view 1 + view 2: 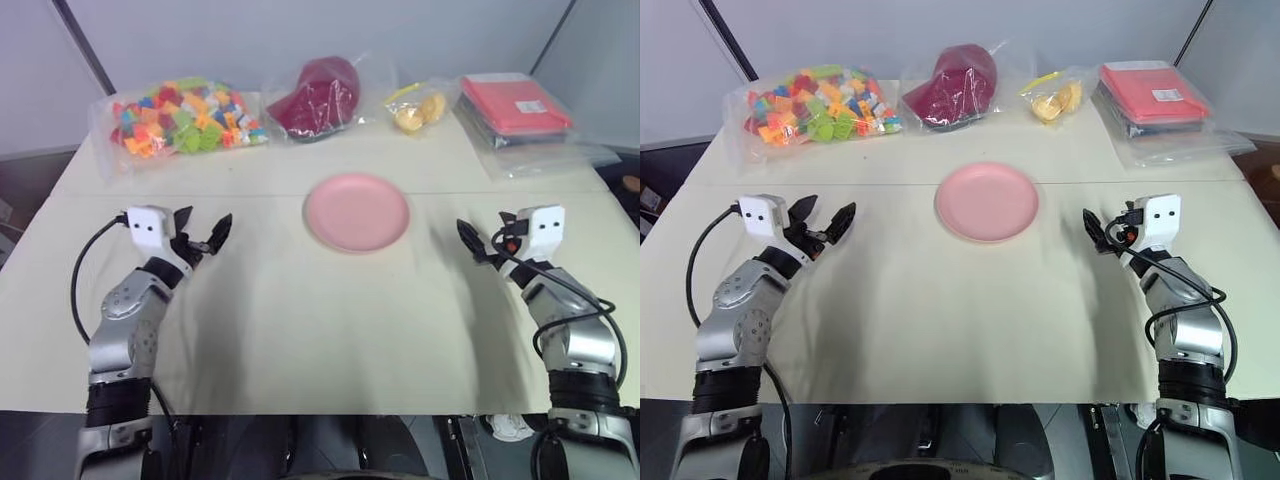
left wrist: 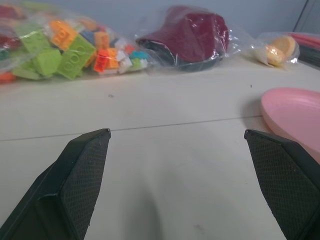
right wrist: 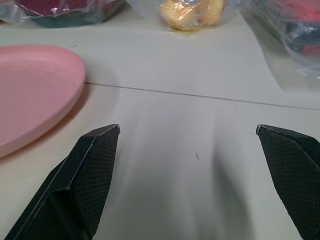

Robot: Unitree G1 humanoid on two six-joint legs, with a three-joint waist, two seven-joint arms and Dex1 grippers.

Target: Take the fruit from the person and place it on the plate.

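Note:
The pink plate (image 1: pixel 357 211) lies flat in the middle of the cream table, with nothing on it. My left gripper (image 1: pixel 205 226) hovers to the plate's left, open, nothing between its fingers; the left wrist view has the plate's rim (image 2: pixel 295 117) just beyond one finger. To the plate's right is my right gripper (image 1: pixel 485 231), also open and empty, and the plate's edge (image 3: pixel 35 90) lies ahead of it to one side in the right wrist view. The fruit and the person are out of view.
Along the table's far edge lie a clear bag of coloured bricks (image 1: pixel 185 117), a bagged dark red object (image 1: pixel 320 97), a small bag of pale yellow lumps (image 1: pixel 420 109) and a flat red packet (image 1: pixel 515 104). Bare table surrounds the plate.

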